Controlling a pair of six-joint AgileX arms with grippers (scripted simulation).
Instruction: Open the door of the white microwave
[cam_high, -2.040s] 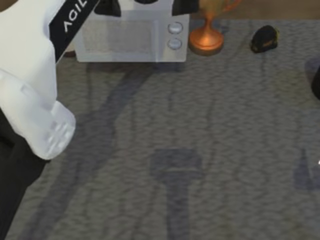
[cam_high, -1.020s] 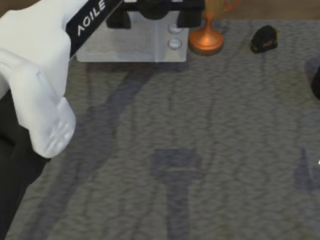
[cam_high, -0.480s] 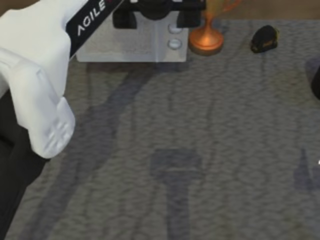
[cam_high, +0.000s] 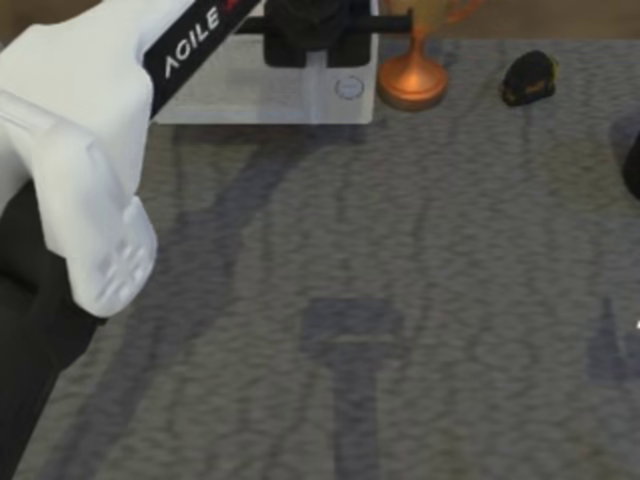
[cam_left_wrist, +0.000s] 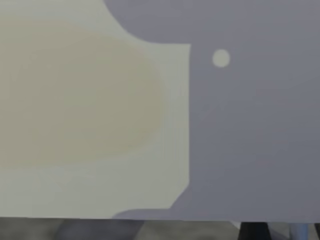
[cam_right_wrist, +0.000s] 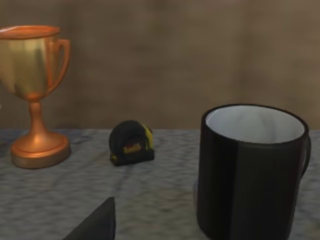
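Note:
The white microwave (cam_high: 200, 108) stands at the table's far edge, left of centre. Its door (cam_high: 225, 82) lies flush with the front. One silver knob (cam_high: 347, 87) shows on the control strip; the other is hidden by my left gripper (cam_high: 320, 35). That gripper sits at the door's right edge, its black fingers (cam_high: 283, 48) drawn in on either side of that edge. The left wrist view is filled at very close range by a pale surface (cam_left_wrist: 75, 100) and a grey one (cam_left_wrist: 250, 125). My right gripper (cam_right_wrist: 100, 227) stays parked near the table's right side.
A copper trophy (cam_high: 410, 75) stands just right of the microwave, and a black-and-yellow tape measure (cam_high: 528, 78) lies farther right. A black mug (cam_right_wrist: 250, 170) stands close in front of the right wrist camera. My left arm's white link (cam_high: 80, 150) covers the far left.
My left gripper has come down over the microwave's front and shifted right to the door's right edge. Its fingers have drawn closer together. The right arm has not moved.

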